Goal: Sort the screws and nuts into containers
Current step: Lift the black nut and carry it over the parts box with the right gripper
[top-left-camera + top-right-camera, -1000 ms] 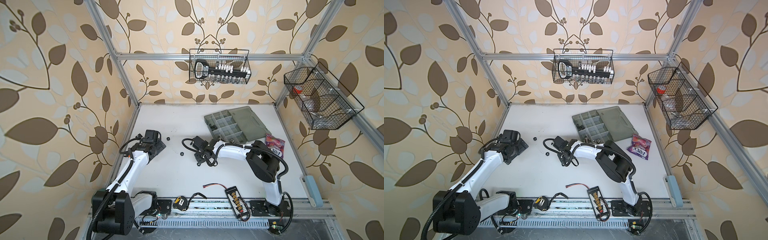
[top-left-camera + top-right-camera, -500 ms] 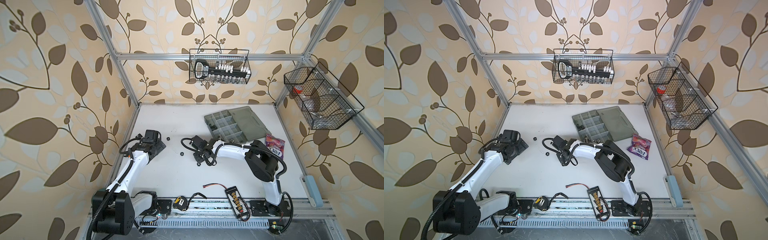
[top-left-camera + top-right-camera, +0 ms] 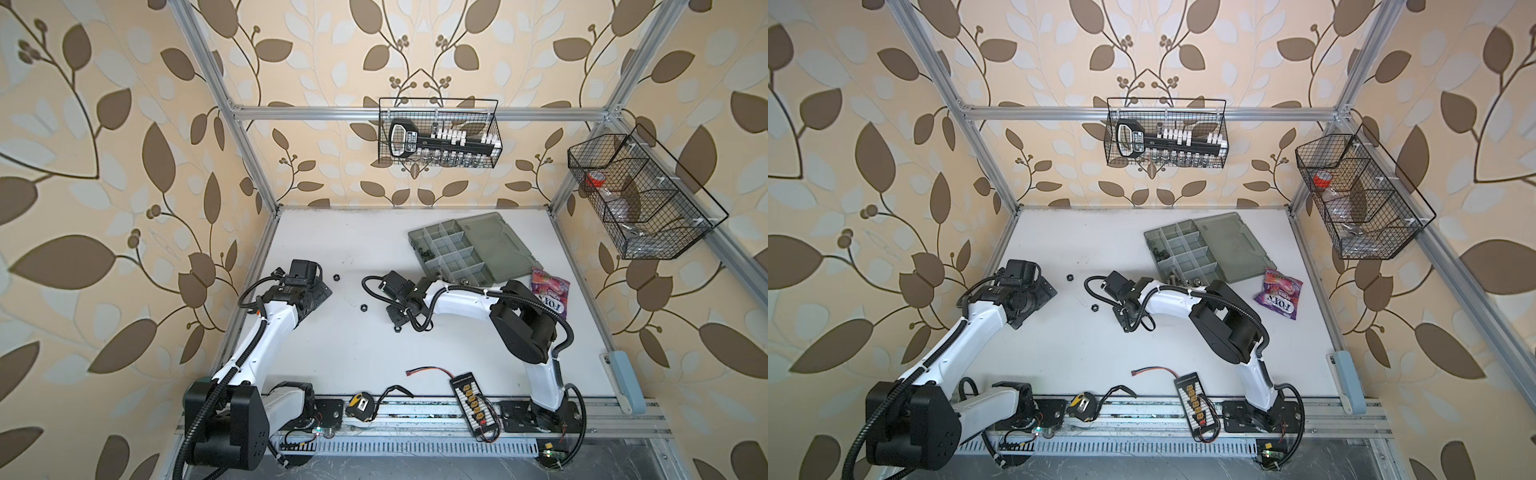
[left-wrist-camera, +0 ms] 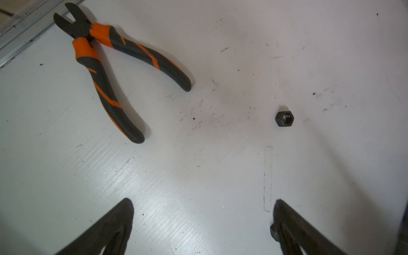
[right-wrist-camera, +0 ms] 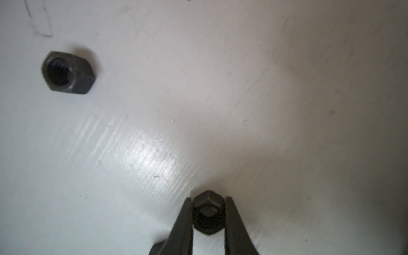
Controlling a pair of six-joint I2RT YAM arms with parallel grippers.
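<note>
In the right wrist view my right gripper (image 5: 208, 199) is shut on a black nut (image 5: 208, 215) that rests on the white table. A second black nut (image 5: 68, 72) lies loose beyond it. Both top views show this gripper (image 3: 397, 322) low over the table's middle, with loose nuts (image 3: 364, 308) (image 3: 337, 276) to its left. My left gripper (image 4: 202, 205) is open and empty, and one black nut (image 4: 284, 118) lies ahead of it. The grey organizer case (image 3: 453, 249) (image 3: 1187, 249) lies open at the back right, with dark nuts (image 3: 424, 251) in one of its containers. I see no screws on the table.
Orange-and-black pliers (image 4: 110, 72) lie by the left rail, under my left arm. A candy bag (image 3: 549, 291) lies right of the case. Two wire baskets (image 3: 438, 133) (image 3: 640, 195) hang on the walls. A tape measure (image 3: 359, 402) and a connector board (image 3: 471, 399) sit at the front edge.
My right gripper has closed its jaws onto the black nut, in about the same place. The left arm has not moved.
</note>
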